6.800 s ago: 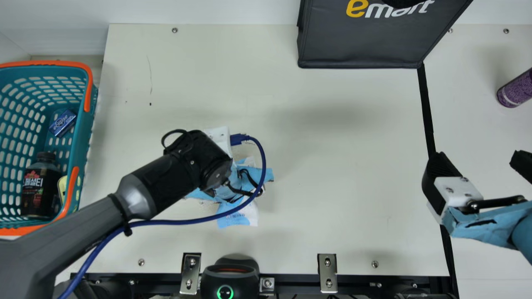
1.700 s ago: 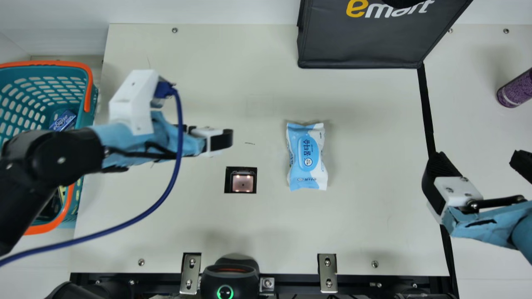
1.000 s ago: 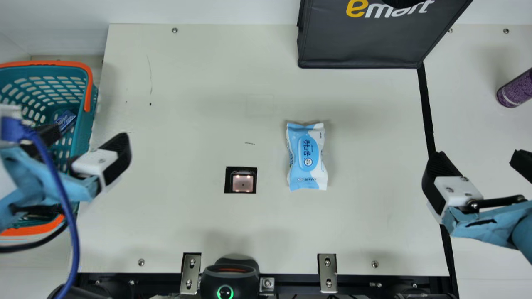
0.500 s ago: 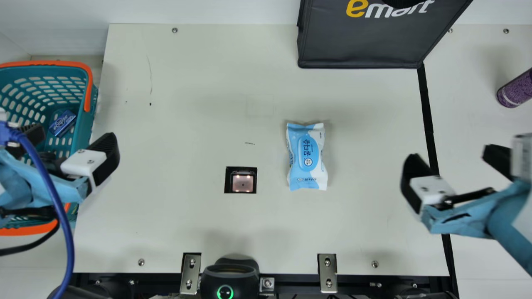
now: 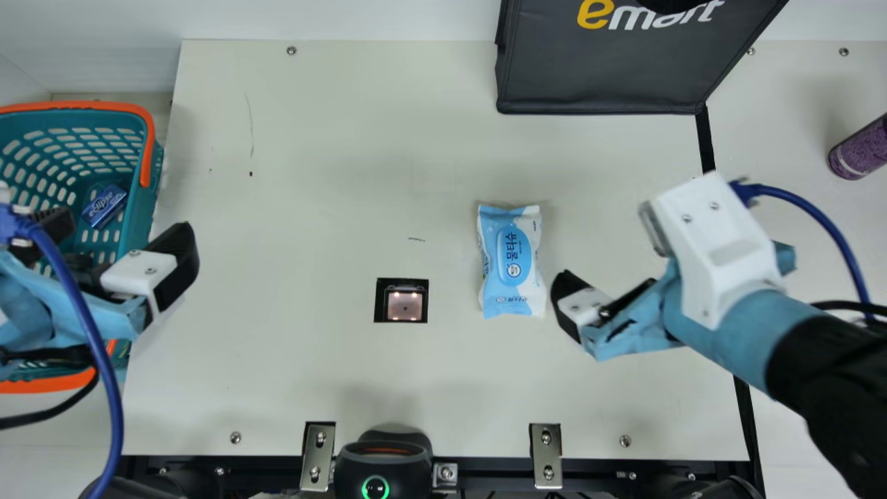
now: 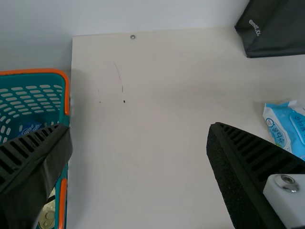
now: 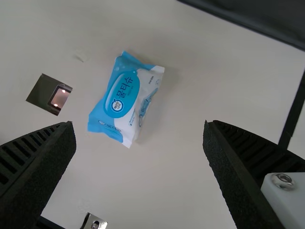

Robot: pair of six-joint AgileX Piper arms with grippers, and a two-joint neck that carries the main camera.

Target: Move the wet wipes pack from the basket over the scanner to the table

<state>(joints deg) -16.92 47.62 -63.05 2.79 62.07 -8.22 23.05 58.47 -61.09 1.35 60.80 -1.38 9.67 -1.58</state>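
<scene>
Gaping left gripper [image 6: 139,126]: empty
Black right gripper [image 7: 139,125]: jaws open
Blue-and-white plastic wipes pack [image 7: 121,98]: beyond those jaws; off-centre descent could shove it

In the main view, looking down from up high over most of the table [image 5: 332,381]; in the left wrist view, down at a slant from lower, toward the back wall [image 5: 332,21]; in the right wrist view, down from close by, a bit turned; sharing the wet wipes pack [image 5: 513,260] and black bag [image 5: 603,76] in all three, the basket [image 5: 142,208] in main and left, the scanner [image 5: 405,305] in main and right
</scene>
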